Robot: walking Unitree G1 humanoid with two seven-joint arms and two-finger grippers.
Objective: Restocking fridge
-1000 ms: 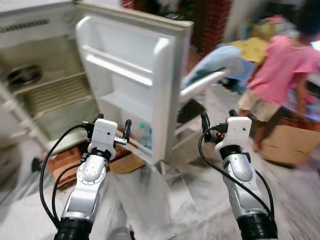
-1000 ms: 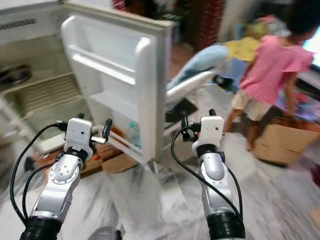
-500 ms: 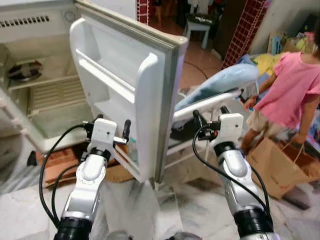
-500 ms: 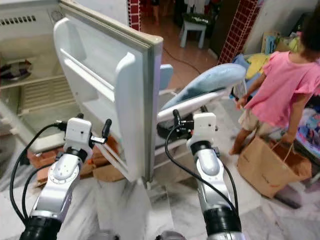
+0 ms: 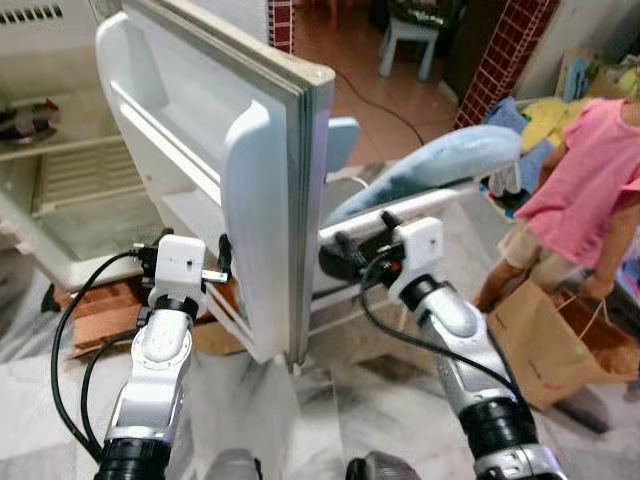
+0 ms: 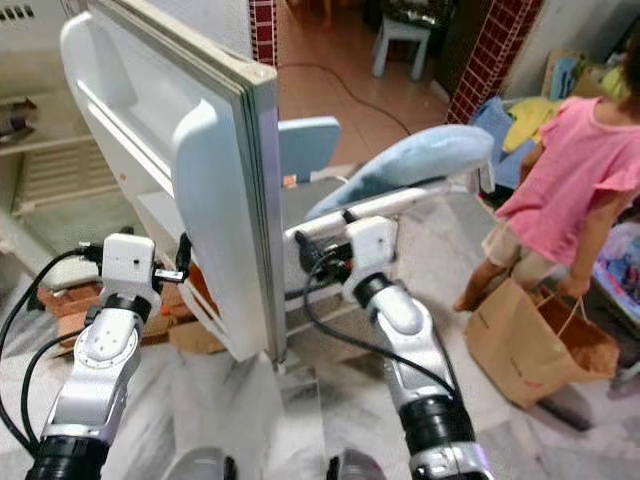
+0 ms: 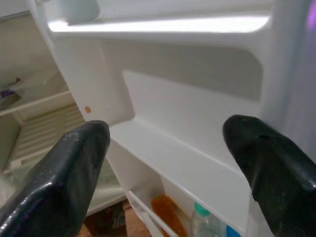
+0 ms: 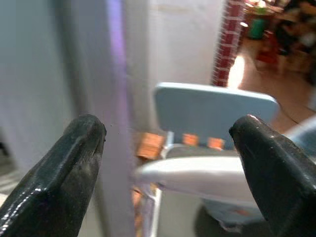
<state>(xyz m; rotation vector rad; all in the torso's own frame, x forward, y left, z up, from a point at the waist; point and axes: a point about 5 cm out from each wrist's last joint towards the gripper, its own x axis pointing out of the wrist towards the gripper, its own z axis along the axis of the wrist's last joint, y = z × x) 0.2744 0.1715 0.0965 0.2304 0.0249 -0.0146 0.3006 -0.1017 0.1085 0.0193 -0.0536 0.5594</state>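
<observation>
The white fridge (image 5: pixel 60 190) stands open at the left, its shelves bare apart from a dark item on the upper one. Its door (image 5: pixel 250 180) is swung wide, edge-on between my two arms. My left gripper (image 5: pixel 186 258) is open on the door's inner side, facing the door shelves (image 7: pixel 177 153). A clear bottle (image 7: pixel 205 224) and an orange item (image 7: pixel 165 212) sit in the lowest door shelf. My right gripper (image 5: pixel 365 232) is open on the door's outer side, close to its edge (image 8: pixel 113 98), with nothing between its fingers.
A pale blue reclined seat (image 5: pixel 430 175) stands just behind the door. A person in a pink shirt (image 5: pixel 590 170) stands at the right over a brown paper bag (image 5: pixel 545 335). Bricks (image 5: pixel 95 310) lie under the fridge. A small stool (image 5: pixel 405 35) is far back.
The camera has swung and come closer, so the door edge now lies between my arms. My right gripper has moved left towards that edge. Both grippers stay open.
</observation>
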